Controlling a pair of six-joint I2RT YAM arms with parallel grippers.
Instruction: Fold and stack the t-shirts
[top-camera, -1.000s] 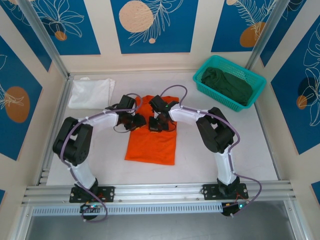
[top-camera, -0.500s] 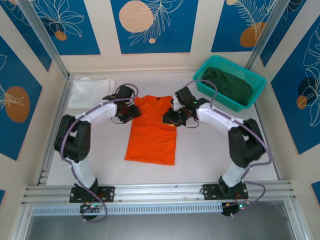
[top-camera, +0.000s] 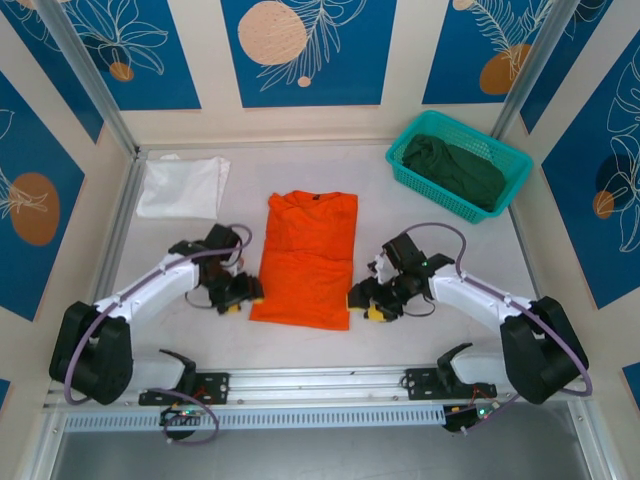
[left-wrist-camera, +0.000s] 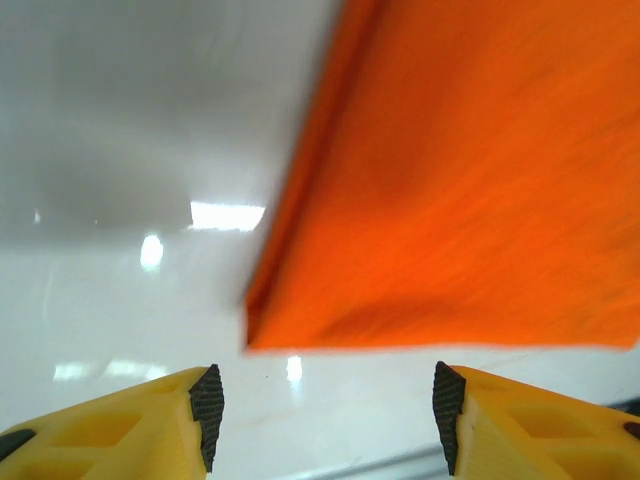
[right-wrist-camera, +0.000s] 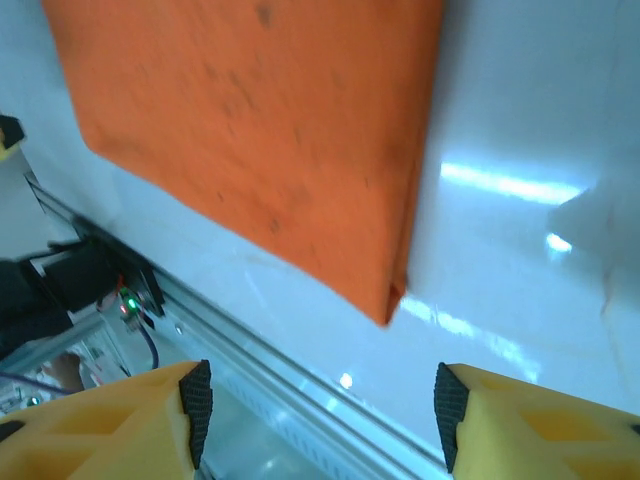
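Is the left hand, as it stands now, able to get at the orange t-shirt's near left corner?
Probably yes. The left hand is open, and the orange t-shirt has that corner flat on the table just ahead of it, nothing between.

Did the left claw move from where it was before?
Yes. The left claw came away from the orange t-shirt's far left corner toward the near rail, now beside the orange t-shirt's near left corner.

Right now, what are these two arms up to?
They are folding t-shirts. The bright orange cloth t-shirt lies flat mid-table, folded to a long strip. The left jaws and right jaws stand open, empty, one beside each near corner. A white cloth t-shirt lies folded far left; a dark green t-shirt sits crumpled in the teal plastic mesh basket.
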